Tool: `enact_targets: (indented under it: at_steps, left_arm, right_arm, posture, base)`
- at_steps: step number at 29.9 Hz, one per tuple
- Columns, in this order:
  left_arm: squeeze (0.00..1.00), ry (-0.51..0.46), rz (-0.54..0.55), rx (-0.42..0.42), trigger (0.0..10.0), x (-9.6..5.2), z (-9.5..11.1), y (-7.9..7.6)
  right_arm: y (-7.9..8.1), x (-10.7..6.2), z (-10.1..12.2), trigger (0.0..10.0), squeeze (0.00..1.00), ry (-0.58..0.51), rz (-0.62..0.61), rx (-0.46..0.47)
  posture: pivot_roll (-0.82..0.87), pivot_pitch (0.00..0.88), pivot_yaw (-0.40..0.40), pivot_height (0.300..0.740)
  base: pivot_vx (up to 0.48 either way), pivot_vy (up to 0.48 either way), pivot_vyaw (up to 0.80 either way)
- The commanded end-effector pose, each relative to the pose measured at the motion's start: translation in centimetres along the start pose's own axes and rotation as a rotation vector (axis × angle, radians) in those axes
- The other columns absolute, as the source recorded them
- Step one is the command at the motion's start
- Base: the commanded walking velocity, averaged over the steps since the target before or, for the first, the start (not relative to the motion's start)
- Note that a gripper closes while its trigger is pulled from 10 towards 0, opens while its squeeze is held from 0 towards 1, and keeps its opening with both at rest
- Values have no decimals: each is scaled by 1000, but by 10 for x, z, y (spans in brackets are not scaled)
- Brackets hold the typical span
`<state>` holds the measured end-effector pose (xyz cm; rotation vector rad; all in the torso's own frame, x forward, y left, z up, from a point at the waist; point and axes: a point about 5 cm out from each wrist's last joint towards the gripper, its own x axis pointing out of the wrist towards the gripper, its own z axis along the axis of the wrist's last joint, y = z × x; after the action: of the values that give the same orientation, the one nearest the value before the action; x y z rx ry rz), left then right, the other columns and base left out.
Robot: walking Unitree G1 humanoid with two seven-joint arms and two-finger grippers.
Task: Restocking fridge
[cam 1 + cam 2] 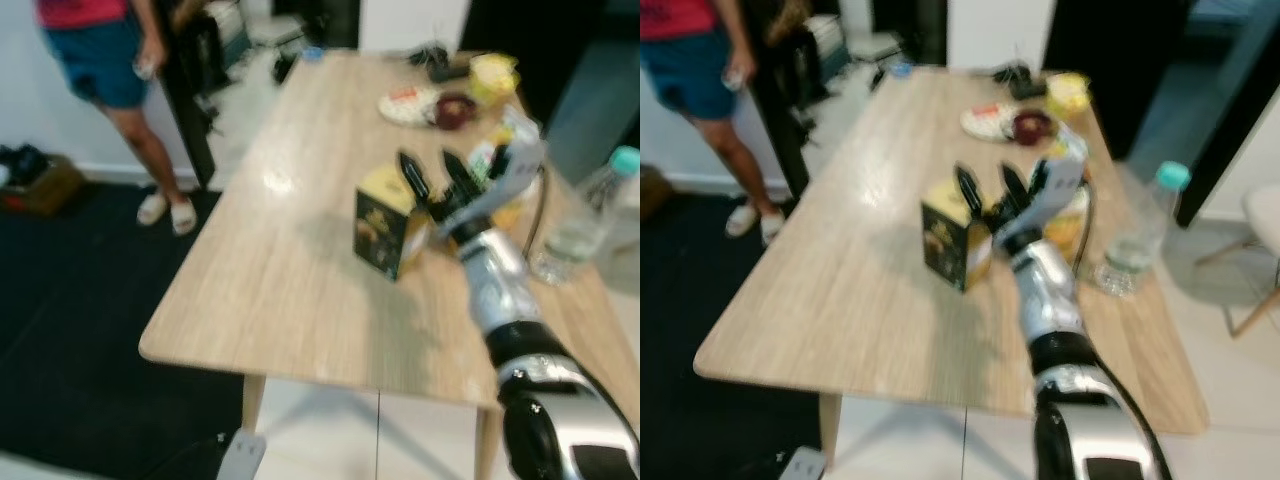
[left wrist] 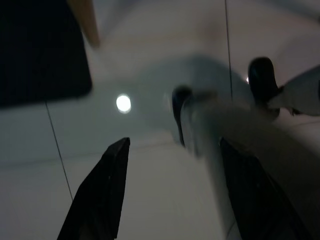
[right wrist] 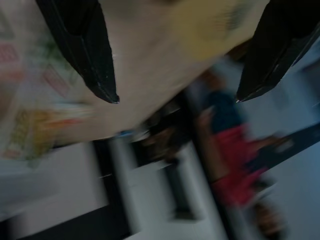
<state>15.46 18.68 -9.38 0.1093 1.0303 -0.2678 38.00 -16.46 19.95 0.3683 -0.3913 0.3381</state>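
Right tool [image 1: 436,172] spread above black-and-yellow carton [image 1: 388,232].

Light wooden table [image 1: 290,270], standing on pale tile beside dark flooring, is carrying: yellow-and-black carton [image 1: 388,228] sitting near centre; clear water bottle [image 1: 588,222], teal cap, standing at 3 o'clock; plate [image 1: 408,105] and dark red bowl [image 1: 455,110] lying at 1 o'clock; yellow container [image 1: 494,76] sitting just beyond.

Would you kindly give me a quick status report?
Right gripper open, above yellow-black carton, not gripping. Left gripper open, hanging over floor. Water bottle stands right of the arm; person beyond table.
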Motion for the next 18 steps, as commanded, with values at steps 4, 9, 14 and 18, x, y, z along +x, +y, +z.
enact_targets:
  at_steps: [4,9,14,18]
  left_arm:
    - [0,59,-6,-4,10000,-3,-17,-1]
    - [0,60,-7,1,10000,-3,-17,-2]
    - [0,61,-13,1,10000,-3,-18,-3]
    - [0,62,-17,1,10000,-3,-18,-4]
  right_arm:
    - [8,1,-6,10000,0,5,26,38]
    - [9,1,-5,10000,0,5,33,44]
    - [16,-1,-8,10000,0,18,117,59]
    - [28,-3,-15,10000,0,41,186,49]
  posture:
    - [54,0,-2,740]
    - [54,0,-5,740]
    - [54,0,-9,740]
    - [52,0,-10,740]
  base:
    - [0,0,0]
    - [0,0,0]
    - [0,0,0]
    - [0,0,0]
